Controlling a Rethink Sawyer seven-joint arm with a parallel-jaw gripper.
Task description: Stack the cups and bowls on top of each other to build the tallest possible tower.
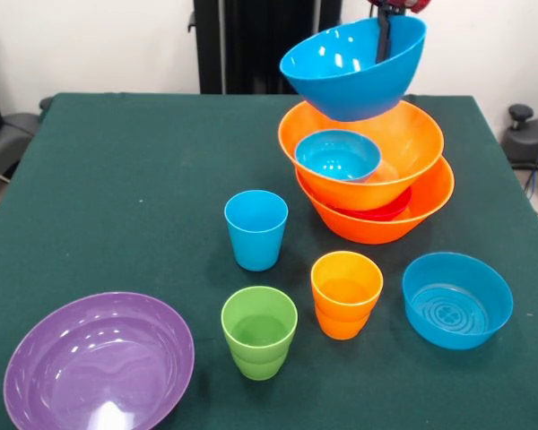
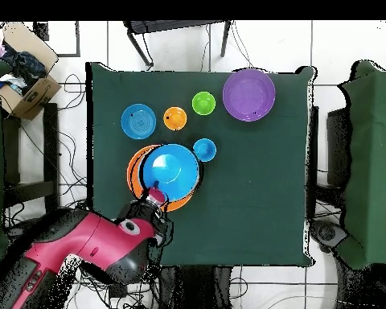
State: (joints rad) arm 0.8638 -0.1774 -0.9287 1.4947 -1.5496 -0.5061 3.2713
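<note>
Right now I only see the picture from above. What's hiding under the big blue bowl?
Observer: An upper orange bowl nested in a lower orange bowl. A small blue bowl sits inside the upper one.
Operator: Anything between the orange ones?
Observer: Yes, a red bowl peeks out between them.
Operator: Is the big blue bowl sitting flat?
Observer: No, it's tilted, with the gripper pinching its far rim.

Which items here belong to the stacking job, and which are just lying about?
Job:
large blue bowl, held tilted by the claw
orange bowls
small blue bowl
red bowl
purple bowl
blue bowl
blue cup
green cup
orange cup

Lying about:
cardboard box
</note>
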